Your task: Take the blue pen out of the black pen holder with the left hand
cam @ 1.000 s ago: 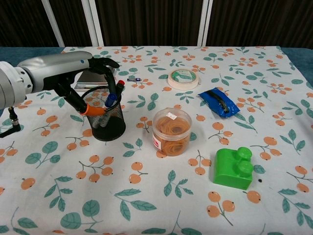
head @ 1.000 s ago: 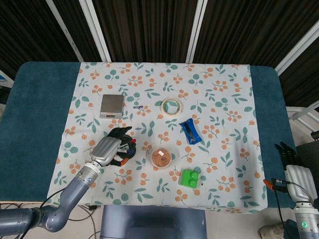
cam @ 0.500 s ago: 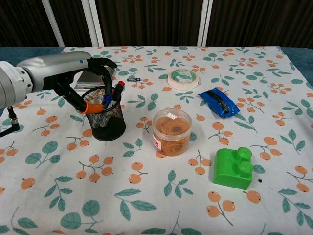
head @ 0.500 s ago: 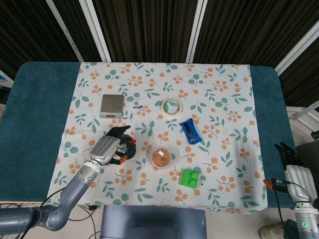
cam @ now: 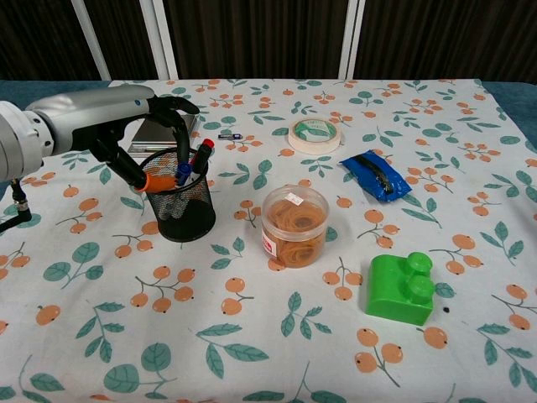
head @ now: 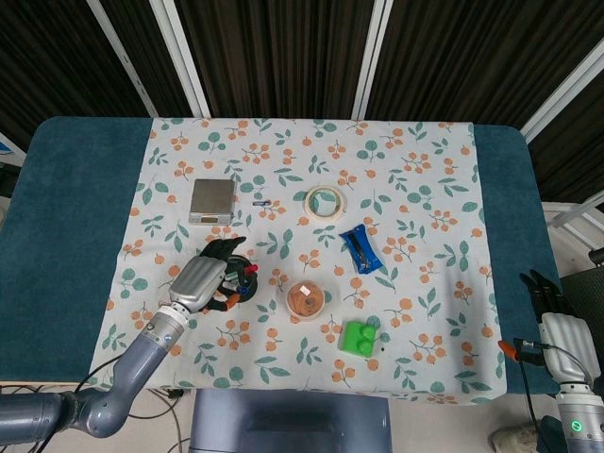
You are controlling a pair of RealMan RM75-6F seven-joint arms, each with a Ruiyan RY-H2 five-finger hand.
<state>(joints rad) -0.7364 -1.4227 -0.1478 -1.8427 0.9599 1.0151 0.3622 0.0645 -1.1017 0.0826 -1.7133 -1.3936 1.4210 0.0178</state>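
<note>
The left hand [cam: 138, 126] is over the black pen holder [cam: 179, 204] at the near left of the bench [head: 75, 236], fingers pinching the blue pen [cam: 182, 173], which stands inside the holder beside a red-capped pen [cam: 202, 151]. The right hand [head: 555, 316] hangs released off the bench's near right edge, grasping nothing.

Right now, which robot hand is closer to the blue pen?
Left. The left hand is right over the holder, fingers at the blue pen. The right hand hangs off the table's near right edge.
</note>
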